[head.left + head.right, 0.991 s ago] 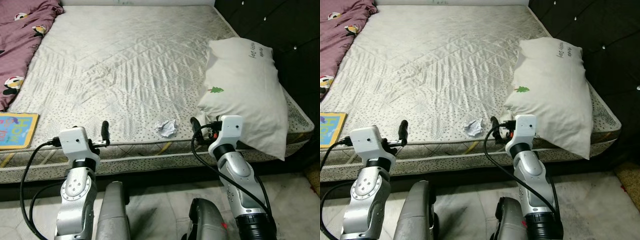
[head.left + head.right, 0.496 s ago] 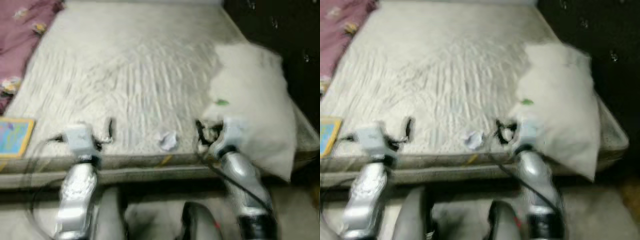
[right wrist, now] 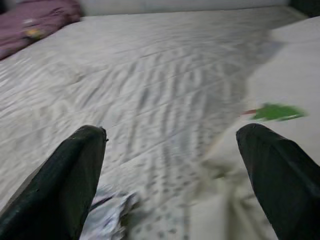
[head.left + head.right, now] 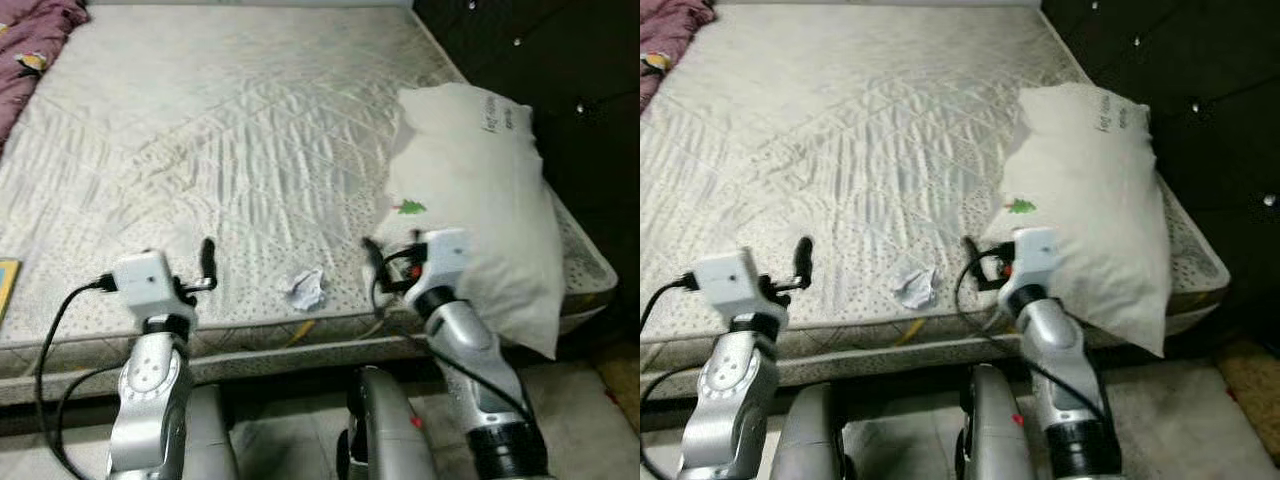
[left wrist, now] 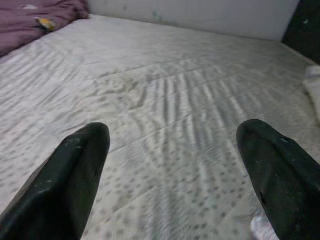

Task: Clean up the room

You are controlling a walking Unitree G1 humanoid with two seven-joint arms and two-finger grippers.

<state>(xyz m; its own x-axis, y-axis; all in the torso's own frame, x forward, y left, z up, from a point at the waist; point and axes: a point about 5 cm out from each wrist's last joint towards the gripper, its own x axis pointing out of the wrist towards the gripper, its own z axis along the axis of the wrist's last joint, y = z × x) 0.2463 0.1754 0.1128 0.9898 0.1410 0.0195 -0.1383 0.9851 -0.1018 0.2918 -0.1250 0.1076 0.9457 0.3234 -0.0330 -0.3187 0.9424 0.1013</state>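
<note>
Cleanup looks barely begun: crumpled paper [image 4: 306, 289] lies ungrasped on the mattress [image 4: 220, 130]; left claw [image 5: 175, 175] and right claw [image 3: 172, 175] both gape released.

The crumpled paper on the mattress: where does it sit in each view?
Left eye view: crumpled paper near the mattress's front edge, between the two arms.
Right eye view: same spot.
Left wrist view: a pale scrap at the corner, too cropped to identify.
Right wrist view: beside one finger.
Shared landmark: the white pillow.
</note>
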